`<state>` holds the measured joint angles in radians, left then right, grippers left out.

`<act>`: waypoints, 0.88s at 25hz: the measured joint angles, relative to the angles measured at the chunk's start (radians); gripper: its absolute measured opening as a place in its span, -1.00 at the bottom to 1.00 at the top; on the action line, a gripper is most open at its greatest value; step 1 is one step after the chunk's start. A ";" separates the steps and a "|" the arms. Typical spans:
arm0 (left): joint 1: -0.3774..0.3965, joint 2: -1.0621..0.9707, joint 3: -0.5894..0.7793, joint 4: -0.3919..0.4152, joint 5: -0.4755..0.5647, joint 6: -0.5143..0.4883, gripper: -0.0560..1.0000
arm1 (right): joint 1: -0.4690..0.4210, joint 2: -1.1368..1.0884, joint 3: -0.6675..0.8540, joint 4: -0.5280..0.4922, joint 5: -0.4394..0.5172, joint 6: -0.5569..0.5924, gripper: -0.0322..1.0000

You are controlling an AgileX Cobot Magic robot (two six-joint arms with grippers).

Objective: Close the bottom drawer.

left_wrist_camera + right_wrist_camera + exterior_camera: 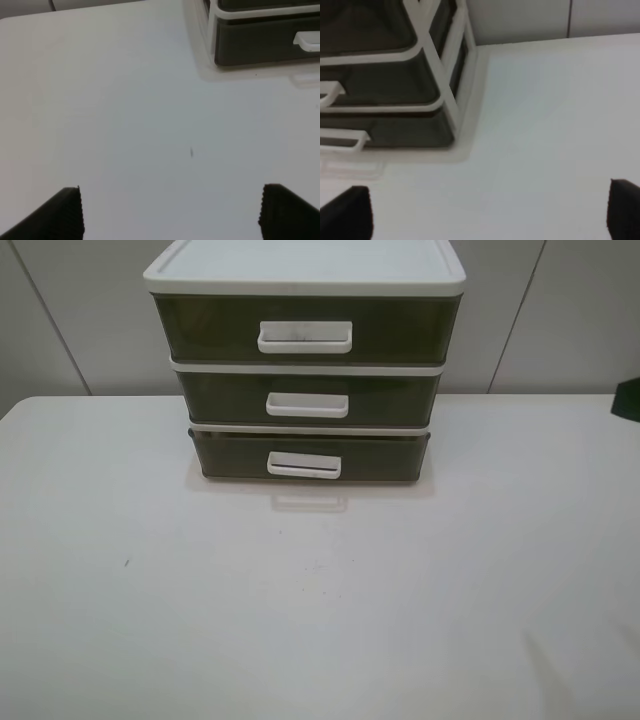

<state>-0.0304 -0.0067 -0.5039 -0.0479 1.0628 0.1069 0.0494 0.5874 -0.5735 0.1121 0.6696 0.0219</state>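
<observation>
Bottom drawer (310, 455), lowest of 3 in the cabinet at the back of the bench (320, 620), protruding slightly: light, rigid, smooth plastic, probably best pushed at its white handle (304, 465); both grippers' jaws stand wide open, empty, well clear.

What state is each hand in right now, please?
Left hand: open, holding nothing, above the table.
Right hand: open, holding nothing, above the table, well to the right of the cabinet.
</observation>
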 joint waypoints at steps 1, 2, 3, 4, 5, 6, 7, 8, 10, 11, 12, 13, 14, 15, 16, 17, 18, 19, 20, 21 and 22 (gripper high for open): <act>0.000 0.000 0.000 0.000 0.000 0.000 0.47 | -0.006 -0.051 -0.016 -0.020 0.067 0.001 0.65; 0.000 0.000 0.000 0.000 0.000 0.000 0.47 | -0.008 -0.103 -0.030 -0.035 0.121 0.001 0.65; 0.000 0.000 0.000 0.000 0.000 0.000 0.47 | -0.008 -0.153 -0.050 -0.045 0.186 0.001 0.65; 0.000 0.000 0.000 0.000 0.000 0.000 0.47 | -0.008 -0.202 -0.061 -0.056 0.222 0.001 0.65; 0.000 0.000 0.000 0.000 0.000 0.000 0.47 | -0.008 -0.242 -0.069 -0.065 0.254 0.001 0.65; 0.000 0.000 0.000 0.000 0.000 0.000 0.47 | -0.008 -0.289 -0.073 -0.072 0.275 0.001 0.65; 0.000 0.000 0.000 0.000 0.000 0.000 0.47 | -0.008 -0.327 -0.075 -0.083 0.294 0.002 0.65; 0.000 0.000 0.000 0.000 0.000 0.000 0.47 | -0.008 -0.370 -0.075 -0.088 0.306 0.002 0.65; 0.000 0.000 0.000 0.000 0.000 0.000 0.47 | -0.008 -0.442 -0.075 -0.090 0.316 0.002 0.65; 0.000 0.000 0.000 0.000 0.000 0.000 0.47 | -0.008 -0.466 -0.075 -0.090 0.316 0.002 0.65; 0.000 0.000 0.000 0.000 0.000 0.000 0.47 | -0.008 -0.492 -0.075 -0.090 0.318 0.002 0.65; 0.000 0.000 0.000 0.000 0.000 0.000 0.47 | -0.008 -0.509 -0.075 -0.090 0.322 0.002 0.65; 0.000 0.000 0.000 0.000 0.000 0.000 0.47 | -0.008 -0.527 -0.075 -0.090 0.330 0.002 0.65; 0.000 0.000 0.000 0.000 0.000 0.000 0.47 | -0.008 -0.542 -0.072 -0.090 0.332 0.002 0.65; 0.000 0.000 0.000 0.000 0.000 0.000 0.47 | -0.008 -0.553 -0.064 -0.090 0.332 0.002 0.65; 0.000 0.000 0.000 0.000 0.000 0.000 0.47 | -0.008 -0.565 -0.046 -0.090 0.332 0.002 0.65; 0.000 0.000 0.000 0.000 0.000 0.000 0.47 | -0.008 -0.577 -0.024 -0.090 0.332 0.002 0.65; 0.000 0.000 0.000 0.000 0.000 0.000 0.47 | -0.008 -0.585 -0.004 -0.090 0.335 0.002 0.65; 0.000 0.000 0.000 0.000 0.000 0.000 0.47 | -0.008 -0.588 0.017 -0.090 0.339 0.002 0.65; 0.000 0.000 0.000 0.000 0.000 0.000 0.47 | -0.008 -0.588 0.034 -0.090 0.355 0.002 0.65; 0.000 0.000 0.000 0.000 0.000 0.000 0.47 | -0.008 -0.588 0.046 -0.090 0.370 0.002 0.65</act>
<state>-0.0304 -0.0067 -0.5039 -0.0479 1.0628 0.1069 0.0411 -0.0008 -0.5276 0.0222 1.0400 0.0237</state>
